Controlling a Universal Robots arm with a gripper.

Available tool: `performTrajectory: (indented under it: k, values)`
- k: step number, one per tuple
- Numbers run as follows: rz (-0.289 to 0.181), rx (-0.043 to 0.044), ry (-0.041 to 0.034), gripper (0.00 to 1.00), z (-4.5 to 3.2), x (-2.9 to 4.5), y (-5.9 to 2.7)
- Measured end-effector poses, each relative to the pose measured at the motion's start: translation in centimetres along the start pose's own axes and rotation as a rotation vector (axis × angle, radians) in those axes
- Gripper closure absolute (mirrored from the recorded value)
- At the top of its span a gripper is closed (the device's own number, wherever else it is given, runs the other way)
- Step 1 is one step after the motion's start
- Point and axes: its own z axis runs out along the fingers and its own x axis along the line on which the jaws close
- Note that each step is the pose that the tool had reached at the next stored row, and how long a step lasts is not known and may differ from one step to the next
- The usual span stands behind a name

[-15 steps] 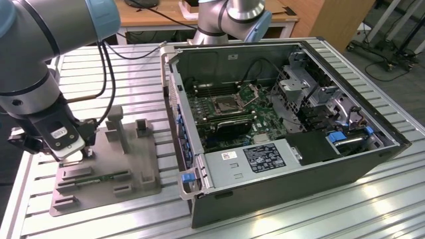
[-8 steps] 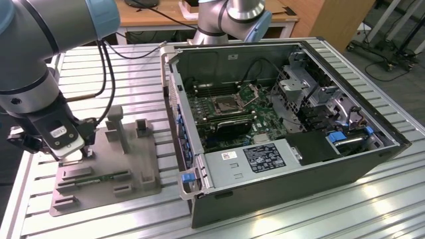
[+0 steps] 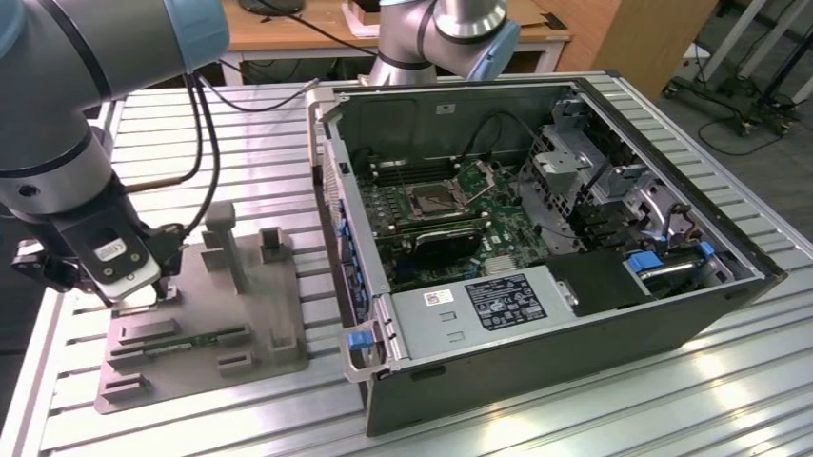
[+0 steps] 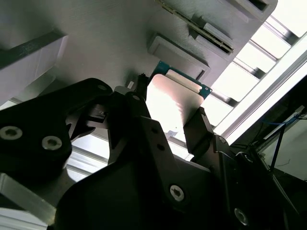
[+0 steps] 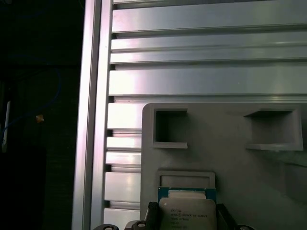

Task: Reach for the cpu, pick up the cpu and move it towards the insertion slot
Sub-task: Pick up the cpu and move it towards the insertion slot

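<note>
Black two-finger gripper (image 4: 170,106) is clamping the small square silvery cpu with green rim (image 4: 175,93) by opposite edges, just over the grey plastic tray (image 5: 268,182). Grasp is looking done. The carry to the dark metal-framed insertion slot (image 3: 429,199), well apart from the gripper, is looking undone. Cpu print is reading too small.

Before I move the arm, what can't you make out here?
1. The cpu: in the first wrist view its lower part is cut off by the picture's edge.
2. The gap under the cpu: in the second wrist view the claw and glare hide whether it is clear of the grey tray.
3. The insertion slot: in the exterior view it is too small to make out the socket's fine contacts.
</note>
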Motion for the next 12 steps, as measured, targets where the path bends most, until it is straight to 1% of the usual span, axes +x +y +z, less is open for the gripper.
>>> performTrajectory:
  k: [12]
  values:
    - [0.0, 0.0, 0.0001, 0.45, -0.55, 0.0, 0.03]
